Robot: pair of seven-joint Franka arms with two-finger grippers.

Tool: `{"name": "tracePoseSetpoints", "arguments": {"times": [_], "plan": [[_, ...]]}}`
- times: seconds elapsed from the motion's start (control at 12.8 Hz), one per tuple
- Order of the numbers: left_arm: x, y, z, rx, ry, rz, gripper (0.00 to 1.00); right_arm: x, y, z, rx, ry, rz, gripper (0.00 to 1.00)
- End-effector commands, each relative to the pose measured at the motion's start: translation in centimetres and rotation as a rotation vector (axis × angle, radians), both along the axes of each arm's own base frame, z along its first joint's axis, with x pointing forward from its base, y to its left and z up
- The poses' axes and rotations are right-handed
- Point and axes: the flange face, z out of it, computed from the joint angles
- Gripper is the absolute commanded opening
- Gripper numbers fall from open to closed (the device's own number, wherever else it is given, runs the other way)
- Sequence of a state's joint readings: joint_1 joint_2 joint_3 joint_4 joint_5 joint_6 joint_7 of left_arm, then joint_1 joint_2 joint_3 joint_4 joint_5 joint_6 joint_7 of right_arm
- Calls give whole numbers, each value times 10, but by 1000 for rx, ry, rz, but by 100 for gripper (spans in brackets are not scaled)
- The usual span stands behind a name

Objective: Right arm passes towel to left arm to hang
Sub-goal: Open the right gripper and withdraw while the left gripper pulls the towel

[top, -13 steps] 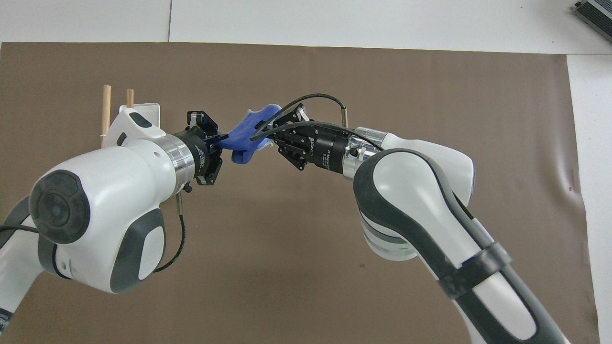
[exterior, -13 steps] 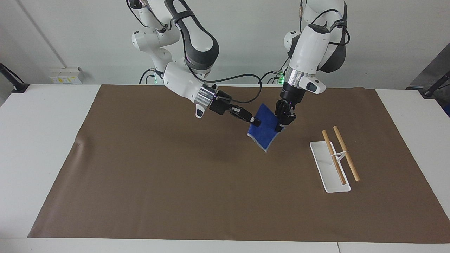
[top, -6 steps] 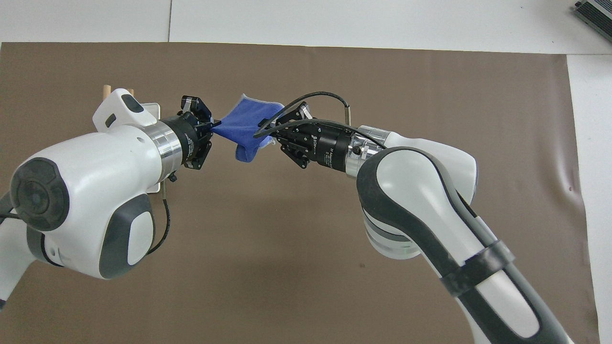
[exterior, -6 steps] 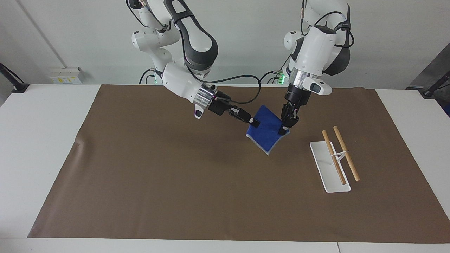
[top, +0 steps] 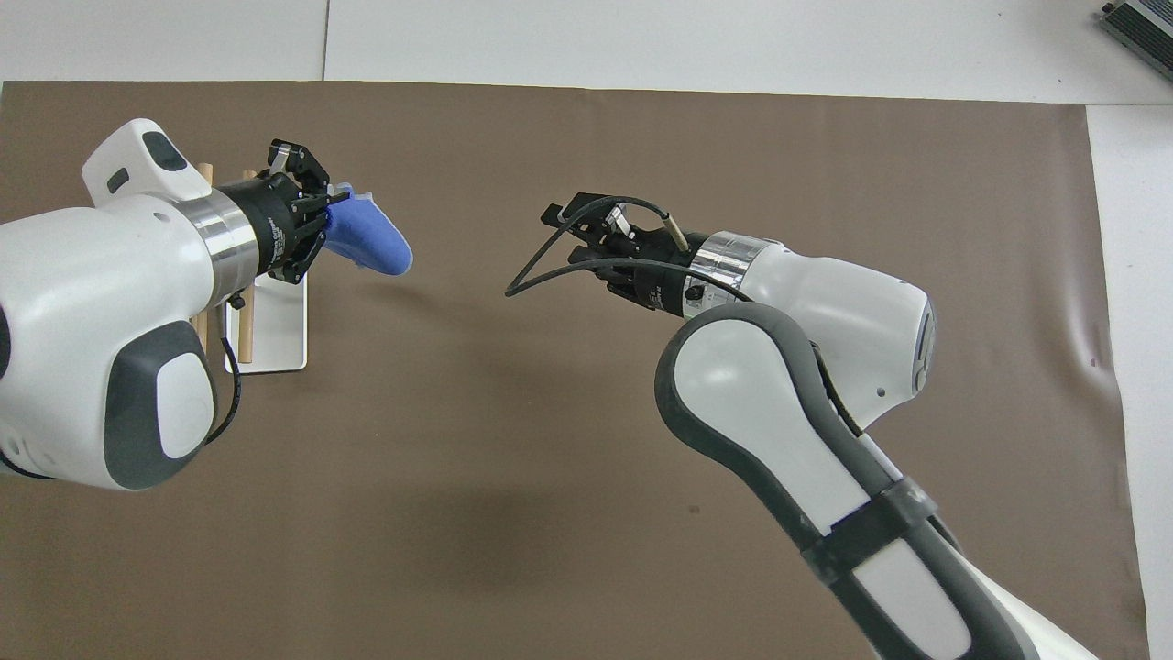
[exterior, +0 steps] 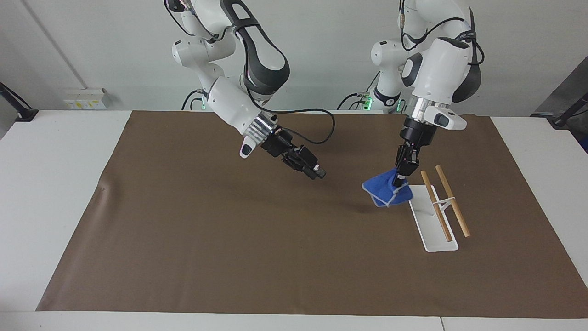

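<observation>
Brown mat [exterior: 229, 239]: spread across the frame. Left gripper [exterior: 400, 177]: centre-right, clamped on the towel [exterior: 385, 192], which is held bunched beside the rack [exterior: 432, 220]. Right gripper [exterior: 317, 172]: mid-frame, empty; fingers open. Risk: a bunched towel may be snagged or dropped short of the dowels [exterior: 444, 202].
</observation>
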State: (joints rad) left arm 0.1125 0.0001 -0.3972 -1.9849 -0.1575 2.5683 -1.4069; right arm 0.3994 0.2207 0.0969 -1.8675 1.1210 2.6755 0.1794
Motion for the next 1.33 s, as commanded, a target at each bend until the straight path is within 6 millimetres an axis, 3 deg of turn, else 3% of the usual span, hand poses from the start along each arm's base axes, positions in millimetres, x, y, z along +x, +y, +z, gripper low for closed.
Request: {"name": "tracePoseSetpoints", "arguments": {"times": [0.0, 0.31, 0.47, 0.63, 0.94, 1.25], "plan": [[11, 32, -5, 24, -5, -7, 0, 18, -40, -9, -339, -141, 161, 100], [10, 59, -33, 97, 17, -74, 0, 34, -105, -12, -779, -141, 419, 100], [15, 88, -44, 137, 20, -94, 0, 34, -134, 17, -862, -68, 450, 100], [20, 119, -50, 161, 20, -85, 0, 23, -150, 52, -863, -5, 431, 100], [25, 198, -46, 282, -24, -141, 0, 3, -191, 109, -900, 40, 394, 100], [23, 222, -48, 296, -20, -121, 0, -10, -241, 165, -895, 123, 342, 100]]}}
